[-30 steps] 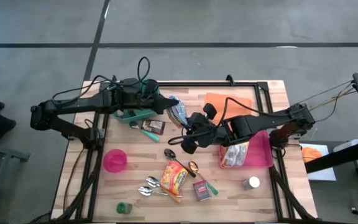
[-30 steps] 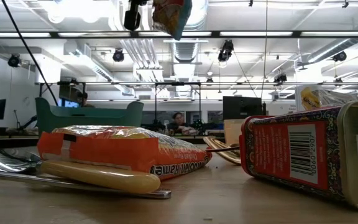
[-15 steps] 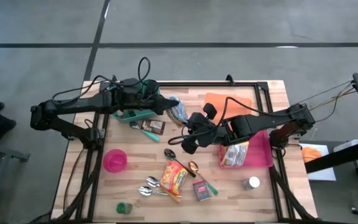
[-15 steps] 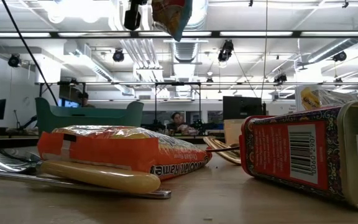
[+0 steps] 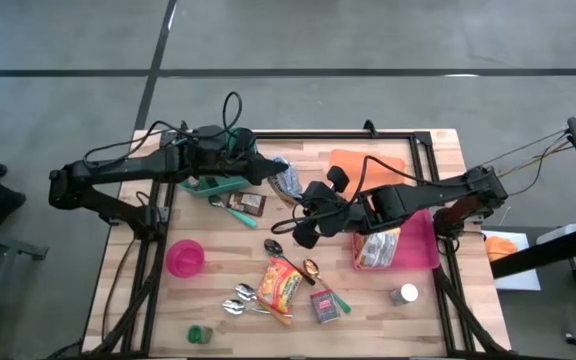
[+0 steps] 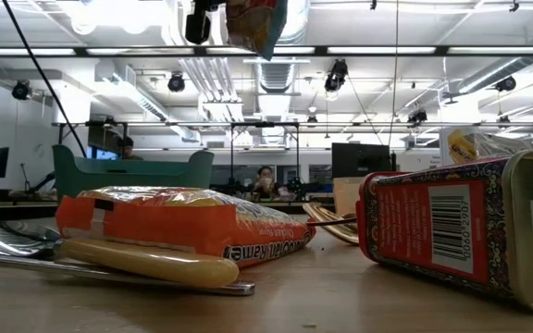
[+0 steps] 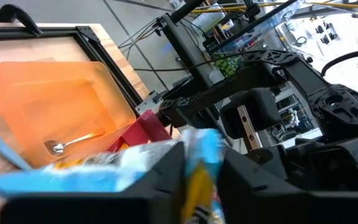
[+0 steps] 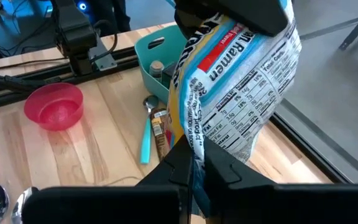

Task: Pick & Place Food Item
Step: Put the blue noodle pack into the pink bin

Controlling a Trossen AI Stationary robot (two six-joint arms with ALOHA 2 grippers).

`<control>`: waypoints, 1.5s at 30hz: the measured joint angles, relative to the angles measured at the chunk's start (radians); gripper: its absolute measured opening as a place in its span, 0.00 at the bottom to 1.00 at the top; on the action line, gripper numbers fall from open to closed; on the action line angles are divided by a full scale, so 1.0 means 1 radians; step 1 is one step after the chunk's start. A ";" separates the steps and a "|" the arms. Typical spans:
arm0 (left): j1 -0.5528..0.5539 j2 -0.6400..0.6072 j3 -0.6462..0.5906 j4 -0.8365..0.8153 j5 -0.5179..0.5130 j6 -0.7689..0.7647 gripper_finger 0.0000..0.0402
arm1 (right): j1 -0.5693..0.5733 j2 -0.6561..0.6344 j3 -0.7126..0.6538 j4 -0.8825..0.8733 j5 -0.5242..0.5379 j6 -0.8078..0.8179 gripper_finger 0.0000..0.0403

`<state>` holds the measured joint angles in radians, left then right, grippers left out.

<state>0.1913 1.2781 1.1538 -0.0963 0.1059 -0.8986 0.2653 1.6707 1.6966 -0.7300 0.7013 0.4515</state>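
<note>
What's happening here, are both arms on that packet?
Yes. A blue ramen packet hangs in the air above the table's middle, between both arms. The right gripper is shut on its lower edge, and the left gripper has its upper end between its fingers. It looks like a handover.

Ramen packet (image 5: 286, 178) between both hands

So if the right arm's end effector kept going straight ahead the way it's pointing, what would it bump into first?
Probably the ramen packet, since the right end effector already pinches its lower edge. Beyond the packet sits the teal bin, though depth is hard to judge.
</note>
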 joint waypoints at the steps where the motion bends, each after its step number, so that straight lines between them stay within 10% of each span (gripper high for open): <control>1: 0.000 0.000 0.000 0.000 0.000 0.000 0.26 | 0.000 0.000 0.000 0.000 -0.001 0.000 0.02; 16: 0.018 -0.014 0.000 -0.006 0.014 0.019 0.79 | 0.000 -0.043 0.000 -0.027 -0.023 0.071 0.02; 29: 0.061 -0.085 0.000 -0.087 0.010 0.063 0.81 | 0.000 -0.182 0.000 -0.446 -0.058 0.407 0.02; 45: 0.072 -0.145 0.000 -0.270 -0.009 0.104 0.81 | 0.039 -0.281 -0.027 -0.841 -0.487 0.791 0.02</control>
<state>0.2638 1.1332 1.1538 -0.3660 0.0973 -0.7950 0.3038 1.3900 1.6700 -1.5706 0.2142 1.2427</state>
